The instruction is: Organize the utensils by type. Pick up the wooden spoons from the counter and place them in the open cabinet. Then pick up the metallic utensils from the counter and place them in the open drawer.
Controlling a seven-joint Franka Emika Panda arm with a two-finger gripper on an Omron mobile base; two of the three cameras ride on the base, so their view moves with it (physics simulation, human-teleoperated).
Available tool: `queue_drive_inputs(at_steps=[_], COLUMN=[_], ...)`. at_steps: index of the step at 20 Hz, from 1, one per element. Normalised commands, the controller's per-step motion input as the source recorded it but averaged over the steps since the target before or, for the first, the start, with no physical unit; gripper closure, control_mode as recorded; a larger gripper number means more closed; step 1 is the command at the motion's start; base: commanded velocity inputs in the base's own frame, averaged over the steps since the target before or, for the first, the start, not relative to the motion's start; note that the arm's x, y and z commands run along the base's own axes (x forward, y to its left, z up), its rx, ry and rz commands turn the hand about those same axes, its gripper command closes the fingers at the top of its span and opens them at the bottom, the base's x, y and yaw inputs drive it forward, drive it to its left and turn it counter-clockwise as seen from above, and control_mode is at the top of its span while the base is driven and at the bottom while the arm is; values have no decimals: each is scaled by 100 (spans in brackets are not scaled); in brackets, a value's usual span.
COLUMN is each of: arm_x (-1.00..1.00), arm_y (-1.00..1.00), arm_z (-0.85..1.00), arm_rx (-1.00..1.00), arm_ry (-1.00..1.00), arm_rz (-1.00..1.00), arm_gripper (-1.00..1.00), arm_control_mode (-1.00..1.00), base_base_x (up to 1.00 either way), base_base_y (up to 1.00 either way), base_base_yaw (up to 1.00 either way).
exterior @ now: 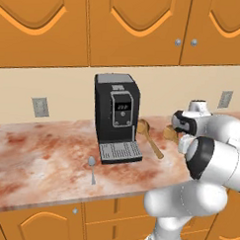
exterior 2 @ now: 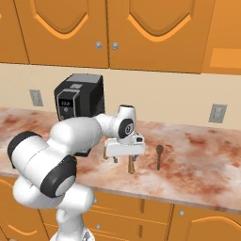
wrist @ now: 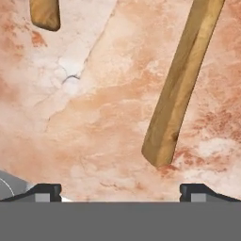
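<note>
The reddish marbled counter (exterior: pixel 41 158) runs under a beige wall and orange arched-door cabinets (exterior 2: pixel 141 33), with a black coffee machine (exterior: pixel 116 117) standing on it. The gripper (exterior 2: pixel 123 160) hangs low over the stone, fingers spread wide and holding nothing. A wooden spoon (wrist: pixel 183 80) lies flat just ahead of it, and a small metal spoon (exterior: pixel 92 167) lies in front of the machine.

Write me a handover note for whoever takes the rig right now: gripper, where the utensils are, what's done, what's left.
Gripper: open, empty, low over the counter above a wooden spoon's handle.
Wooden spoons: one beside the coffee machine; a second one's end shows near the hand.
Metal spoons: one in front of the machine.
Done: nothing stowed as far as can be seen.
Left: grasp each wooden spoon, put it in the open cabinet; then the metal spoon to the drawer.
</note>
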Motion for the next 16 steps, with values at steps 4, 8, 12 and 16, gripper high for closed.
queue_drive_inputs(at_steps=[4,8,12,16], arm_x=[9,16,21,18], arm_y=[-3,-11,-18,-17], arm_z=[-43,-30,-32,-36], arm_rx=[0,1,5,5], arm_ry=[-1,0,-1,-3], arm_rz=[12,10,9,8], arm_gripper=[-100,-100,-100,-100], arm_control_mode=[-100,-100,-100,-100], base_base_x=[0,0,0,0], base_base_y=[0,0,0,0], base_base_yaw=[0,0,0,0])
